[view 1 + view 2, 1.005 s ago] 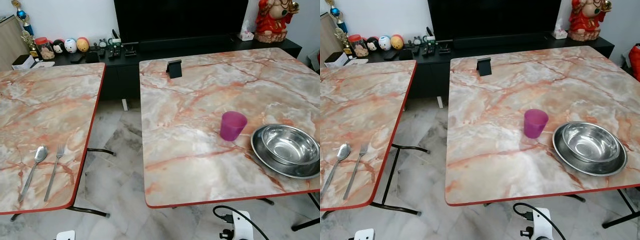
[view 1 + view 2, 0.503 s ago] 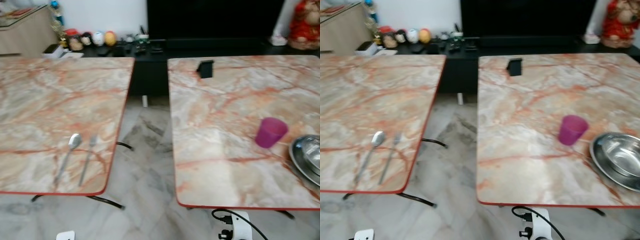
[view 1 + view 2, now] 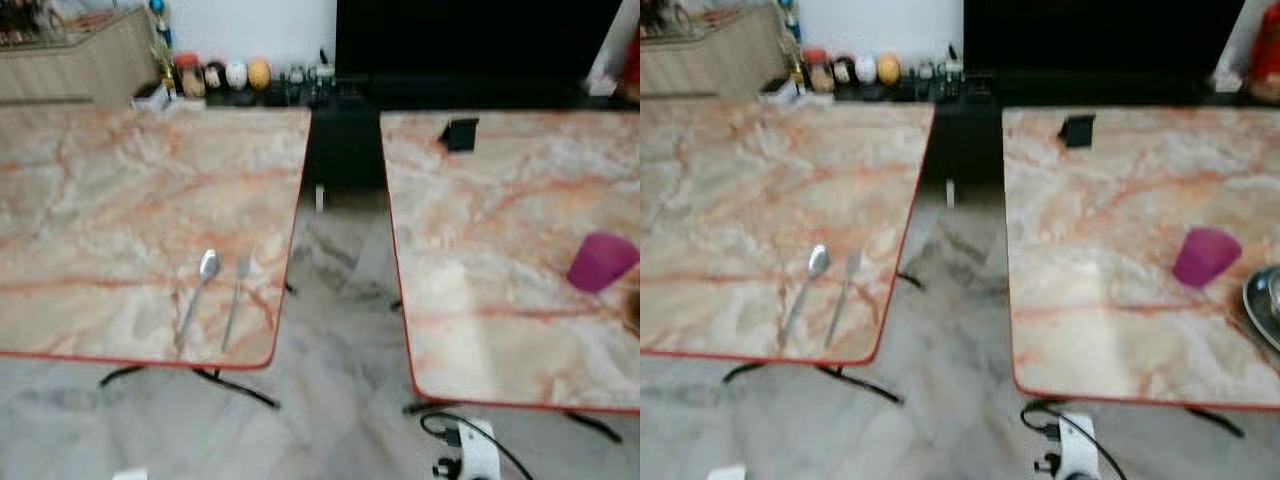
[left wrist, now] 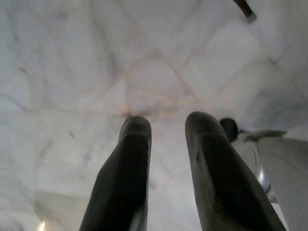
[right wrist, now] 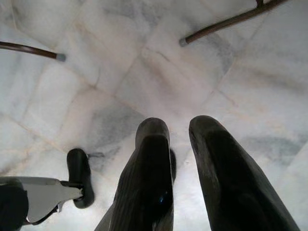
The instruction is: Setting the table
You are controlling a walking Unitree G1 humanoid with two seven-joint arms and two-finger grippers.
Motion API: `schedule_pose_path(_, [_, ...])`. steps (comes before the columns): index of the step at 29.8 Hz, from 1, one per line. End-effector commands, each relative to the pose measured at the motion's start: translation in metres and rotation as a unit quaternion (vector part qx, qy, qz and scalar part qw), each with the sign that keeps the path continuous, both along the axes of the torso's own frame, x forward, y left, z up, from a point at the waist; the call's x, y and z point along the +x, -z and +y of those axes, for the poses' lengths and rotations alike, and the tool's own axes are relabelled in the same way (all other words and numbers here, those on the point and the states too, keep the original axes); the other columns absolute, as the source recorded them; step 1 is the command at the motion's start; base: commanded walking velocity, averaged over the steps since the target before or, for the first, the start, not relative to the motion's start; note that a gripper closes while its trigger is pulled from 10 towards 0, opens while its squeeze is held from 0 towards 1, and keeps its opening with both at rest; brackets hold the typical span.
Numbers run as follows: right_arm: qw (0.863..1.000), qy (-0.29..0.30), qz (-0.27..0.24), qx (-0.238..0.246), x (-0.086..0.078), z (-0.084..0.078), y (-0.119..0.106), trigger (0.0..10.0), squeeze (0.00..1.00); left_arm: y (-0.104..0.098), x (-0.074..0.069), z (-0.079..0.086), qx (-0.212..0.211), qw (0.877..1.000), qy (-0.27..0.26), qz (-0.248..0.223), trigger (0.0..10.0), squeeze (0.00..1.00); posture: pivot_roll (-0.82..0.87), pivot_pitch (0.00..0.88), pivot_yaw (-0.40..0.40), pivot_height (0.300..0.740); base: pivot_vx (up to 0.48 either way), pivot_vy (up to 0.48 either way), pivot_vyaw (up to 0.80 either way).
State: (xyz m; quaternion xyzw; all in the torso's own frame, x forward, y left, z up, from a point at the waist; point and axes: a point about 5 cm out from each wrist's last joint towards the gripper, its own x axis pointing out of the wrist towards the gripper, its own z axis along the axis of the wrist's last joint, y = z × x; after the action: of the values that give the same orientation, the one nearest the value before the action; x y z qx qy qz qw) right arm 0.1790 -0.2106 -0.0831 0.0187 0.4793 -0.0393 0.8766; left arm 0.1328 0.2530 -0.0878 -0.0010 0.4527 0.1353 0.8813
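A metal spoon [image 3: 197,295] and a fork [image 3: 235,300] lie side by side near the front right corner of the left marble table [image 3: 100,200]. On the right marble table [image 3: 500,220] stands a purple cup [image 3: 600,262], with the rim of a steel bowl [image 3: 1268,305] just beyond it at the picture's edge. My left gripper [image 4: 166,122] hangs over the pale floor tiles, open and holding nothing. My right gripper [image 5: 178,127] hangs the same way, open and empty. The head views are blurred.
A gap of tiled floor [image 3: 340,300] separates the two tables. A small black stand [image 3: 461,133] sits at the back of the right table. A dark TV cabinet [image 3: 340,100] with small figurines lines the far wall. Thin table legs [image 5: 226,21] cross the floor.
The camera has swung to the left, so the whole scene has slid right. The left table is now more central and the bowl has almost left the frame. Nothing on the tables has moved.
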Motion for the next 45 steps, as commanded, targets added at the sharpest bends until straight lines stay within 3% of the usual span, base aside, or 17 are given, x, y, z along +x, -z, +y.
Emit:
schedule_pose_path(1, [1.0, 0.007, 0.006, -0.001, -0.0034, -0.0027, 0.0011, 10.0, 0.0, 0.0011, -0.0029, 0.0008, 0.001, 1.0, -0.001, 0.008, 10.0, 0.0, -0.05, 0.0, 0.057, 0.74, 0.0, 0.27, 0.0])
schedule_pose_path(45, [1.0, 0.016, 0.003, -0.003, -0.0033, -0.0034, 0.001, 10.0, 0.0, 0.0006, 0.0016, -0.0029, 0.001, 1.0, 0.007, 0.004, 10.0, 0.0, -0.05, 0.0, 0.053, 0.74, 0.0, 0.273, 0.0])
